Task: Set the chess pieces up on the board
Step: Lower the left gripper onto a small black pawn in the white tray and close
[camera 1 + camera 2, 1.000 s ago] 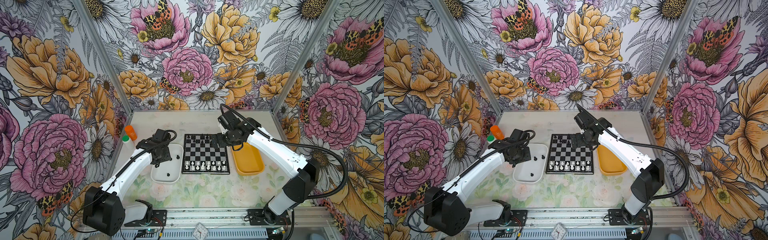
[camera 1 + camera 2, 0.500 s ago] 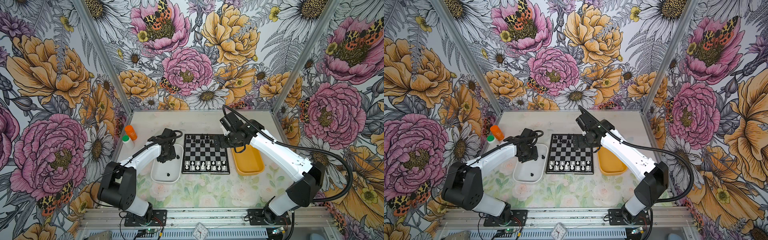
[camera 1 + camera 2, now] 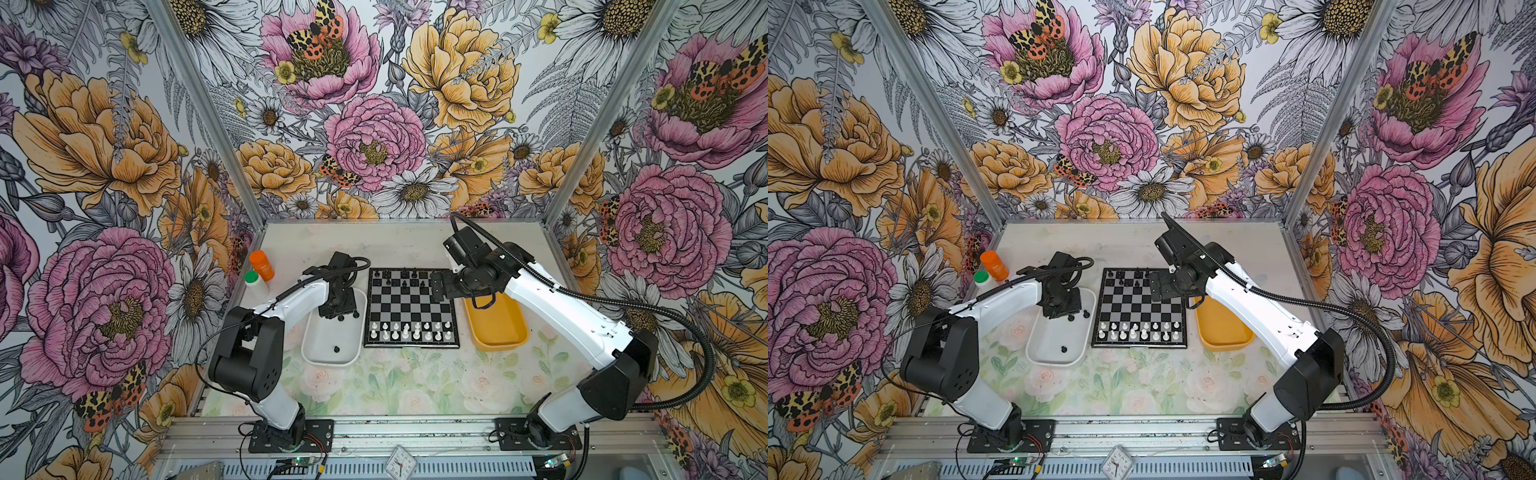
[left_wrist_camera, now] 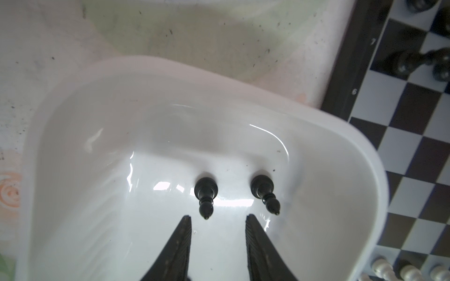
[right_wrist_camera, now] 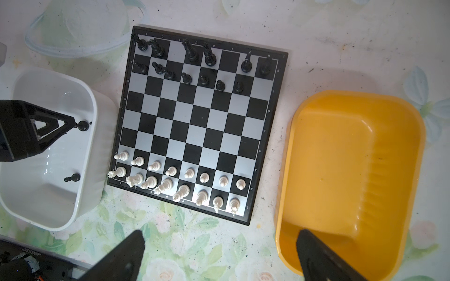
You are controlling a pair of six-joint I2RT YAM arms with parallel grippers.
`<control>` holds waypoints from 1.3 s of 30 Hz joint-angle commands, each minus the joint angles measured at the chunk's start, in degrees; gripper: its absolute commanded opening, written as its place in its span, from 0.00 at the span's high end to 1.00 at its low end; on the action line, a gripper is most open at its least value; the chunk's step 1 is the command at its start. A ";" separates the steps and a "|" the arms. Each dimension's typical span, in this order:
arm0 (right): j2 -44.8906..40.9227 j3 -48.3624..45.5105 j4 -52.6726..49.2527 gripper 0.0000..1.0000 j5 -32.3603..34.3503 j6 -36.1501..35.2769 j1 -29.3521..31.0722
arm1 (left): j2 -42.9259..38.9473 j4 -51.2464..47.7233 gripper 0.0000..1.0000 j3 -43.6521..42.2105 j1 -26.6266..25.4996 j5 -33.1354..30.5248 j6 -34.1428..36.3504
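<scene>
Inside the white plastic tray (image 4: pixel 151 63), your left gripper (image 4: pixel 217 217) hangs part-open beside 2 glossy black chess pieces (image 4: pixel 205 189): probably light, slick, pinch the neck; right gripper (image 5: pixel 220 233) wide, empty.

Three upright walls papered with large pink, orange and white flowers and spotted moths (image 3: pixel 374 137) close the cell at 9, 12 and 3 o'clock. Silver metal corner posts (image 3: pixel 205 112) rise at 11 and 1 o'clock. The flat tabletop with a pale rose-and-leaf print (image 3: pixel 399 386) is evenly lit and speckled with dark marks. A ribbed aluminium rail (image 3: pixel 415 432) runs along 6 o'clock.
</scene>
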 commanded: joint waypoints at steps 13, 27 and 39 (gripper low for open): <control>-1.88 -0.08 0.63 0.00 1.19 0.14 -1.03 | 2.30 0.88 0.66 1.28 0.38 -0.15 2.21; -1.81 0.48 0.25 0.00 0.69 -0.56 -2.17 | 3.66 0.93 0.68 1.70 0.50 -0.63 3.09; -1.79 0.68 0.11 0.00 0.80 -0.65 -2.61 | 4.33 0.66 0.73 1.98 0.92 -0.79 3.69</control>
